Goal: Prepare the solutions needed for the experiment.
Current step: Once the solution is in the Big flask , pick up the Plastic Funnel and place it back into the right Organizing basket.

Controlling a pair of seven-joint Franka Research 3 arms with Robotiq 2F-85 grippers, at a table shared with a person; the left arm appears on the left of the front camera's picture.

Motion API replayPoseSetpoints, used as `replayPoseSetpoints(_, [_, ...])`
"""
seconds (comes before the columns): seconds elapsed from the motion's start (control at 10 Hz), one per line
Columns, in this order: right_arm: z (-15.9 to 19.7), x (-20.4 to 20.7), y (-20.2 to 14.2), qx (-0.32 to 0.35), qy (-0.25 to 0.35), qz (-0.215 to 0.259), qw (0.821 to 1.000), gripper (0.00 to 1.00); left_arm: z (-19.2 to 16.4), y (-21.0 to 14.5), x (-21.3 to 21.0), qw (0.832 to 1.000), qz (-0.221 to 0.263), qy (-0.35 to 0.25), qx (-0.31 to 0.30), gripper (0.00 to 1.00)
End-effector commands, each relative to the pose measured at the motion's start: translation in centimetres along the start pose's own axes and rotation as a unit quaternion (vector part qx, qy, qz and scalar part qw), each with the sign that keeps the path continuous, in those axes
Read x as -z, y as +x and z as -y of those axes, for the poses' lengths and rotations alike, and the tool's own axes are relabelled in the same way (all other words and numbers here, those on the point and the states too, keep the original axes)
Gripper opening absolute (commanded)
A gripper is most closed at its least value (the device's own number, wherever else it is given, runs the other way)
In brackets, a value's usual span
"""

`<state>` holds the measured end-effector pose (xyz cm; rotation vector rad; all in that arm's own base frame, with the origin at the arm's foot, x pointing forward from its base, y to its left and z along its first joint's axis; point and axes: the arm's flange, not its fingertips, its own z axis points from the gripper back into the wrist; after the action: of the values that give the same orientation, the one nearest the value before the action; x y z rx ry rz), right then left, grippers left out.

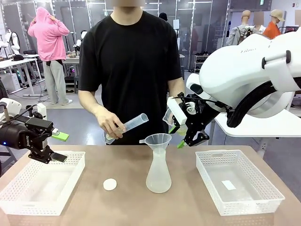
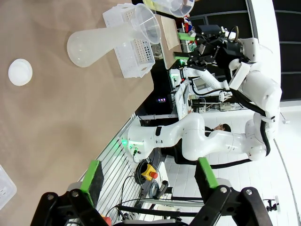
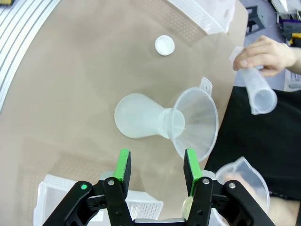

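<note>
Flask (image 1: 158,178) with funnel (image 1: 158,140) stands between two baskets (image 1: 35,208), cap (image 1: 109,184) nearby; left pincer (image 2: 148,165) and right pincer (image 3: 156,157) gape empty.

The frosted milky-white conical flask (image 1: 158,178) looks translucent, and the plastic funnel (image 1: 158,141) is clear-ish. Plain tan tabletop (image 1: 188,207), and the rectangular plastic baskets (image 1: 249,206) are white with lattice walls.

Frosted translucent flask (image 1: 158,178), clear glossy plastic funnel (image 1: 158,140), matt tan tabletop (image 1: 188,207), white perforated plastic basket (image 1: 251,206)

Two baskets (image 1: 28,203) (image 1: 254,205) — one flask (image 1: 158,176), one funnel (image 1: 158,140), one cylinder (image 1: 131,125), one beaker (image 3: 249,181), one cap (image 1: 109,184).
</note>
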<state>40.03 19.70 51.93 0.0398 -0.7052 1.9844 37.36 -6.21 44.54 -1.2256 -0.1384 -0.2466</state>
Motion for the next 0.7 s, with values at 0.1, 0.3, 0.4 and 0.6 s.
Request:
replayPoseSetpoints(0.1, [-1.9, -6.7, -3.0, 0.166, -0.039, 0.008, 0.985, 0.58, 0.2, 0.1, 0.1, 1.000, 0.003, -0.010, 0.003, 1.00])
replayPoseSetpoints(0.3, [-3.2, -9.7, -5.3, 0.310, -0.018, 0.048, 0.949, 0.58, 0.2, 0.1, 0.1, 1.000, 0.003, -0.010, 0.003, 1.00])
replayPoseSetpoints(0.4, [-3.7, -10.5, -6.0, 0.381, -0.024, 0.087, 0.920, 0.58, 0.2, 0.1, 0.1, 1.000, 0.003, -0.010, 0.003, 1.00])
replayPoseSetpoints(0.6, [-4.9, -11.4, -7.6, 0.514, -0.004, 0.167, 0.841, 0.58, 0.2, 0.1, 0.1, 1.000, 0.003, -0.010, 0.003, 1.00])
